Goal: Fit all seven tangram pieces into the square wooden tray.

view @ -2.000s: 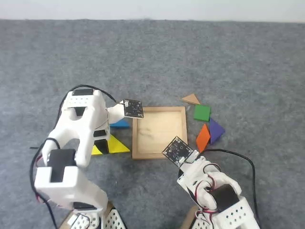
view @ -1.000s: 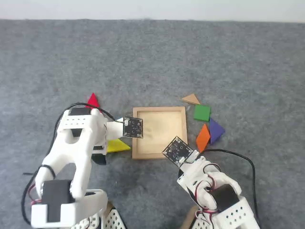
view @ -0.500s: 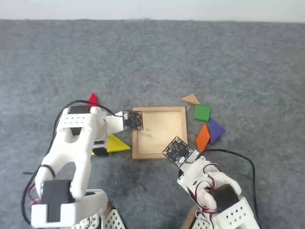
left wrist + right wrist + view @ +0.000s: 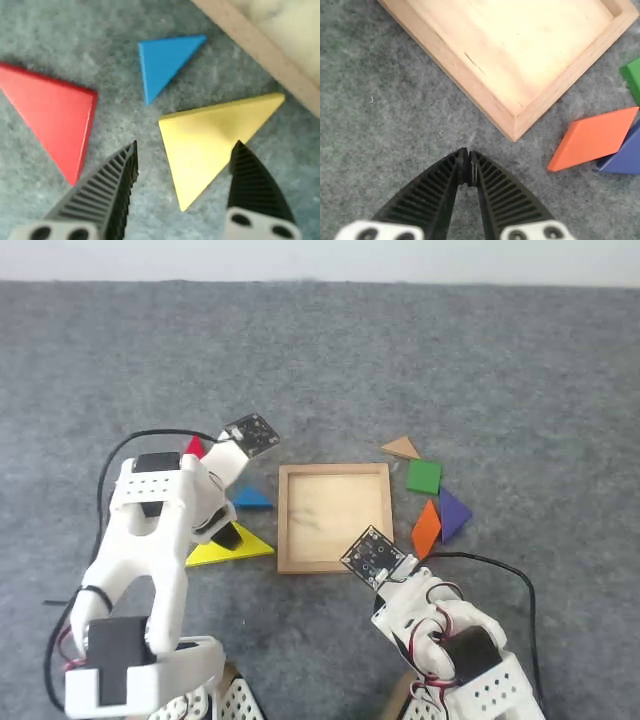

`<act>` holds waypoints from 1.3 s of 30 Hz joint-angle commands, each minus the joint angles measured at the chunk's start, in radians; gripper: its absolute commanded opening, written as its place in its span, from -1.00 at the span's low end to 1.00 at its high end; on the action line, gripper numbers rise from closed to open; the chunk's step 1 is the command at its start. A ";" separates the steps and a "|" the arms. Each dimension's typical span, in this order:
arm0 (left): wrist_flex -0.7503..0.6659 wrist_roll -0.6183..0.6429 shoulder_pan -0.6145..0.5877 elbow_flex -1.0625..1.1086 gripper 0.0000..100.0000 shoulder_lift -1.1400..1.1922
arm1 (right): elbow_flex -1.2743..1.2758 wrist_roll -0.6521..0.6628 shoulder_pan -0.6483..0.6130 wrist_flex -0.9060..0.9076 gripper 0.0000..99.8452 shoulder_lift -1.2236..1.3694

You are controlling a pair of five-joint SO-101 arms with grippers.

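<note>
Under my left gripper (image 4: 185,146), jaws wide apart, the yellow triangle (image 4: 212,132) lies flat just beside the tray (image 4: 257,45), one corner pointing toward it, well apart from my closed right gripper (image 4: 468,167).

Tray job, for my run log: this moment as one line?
tray empty | left hand open over yellow triangle | right hand shut, beside tray corner
</note>
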 commanded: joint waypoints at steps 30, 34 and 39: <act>0.275 0.258 -0.064 -0.610 -0.43 0.394 | 0.017 0.002 -0.005 0.005 -0.98 -0.015; 0.172 0.262 -0.138 -0.713 -0.43 0.505 | 0.017 0.002 -0.005 0.005 -0.98 -0.015; 0.173 0.239 -0.178 -0.808 -0.43 0.578 | 0.017 0.002 -0.005 0.005 -0.98 -0.015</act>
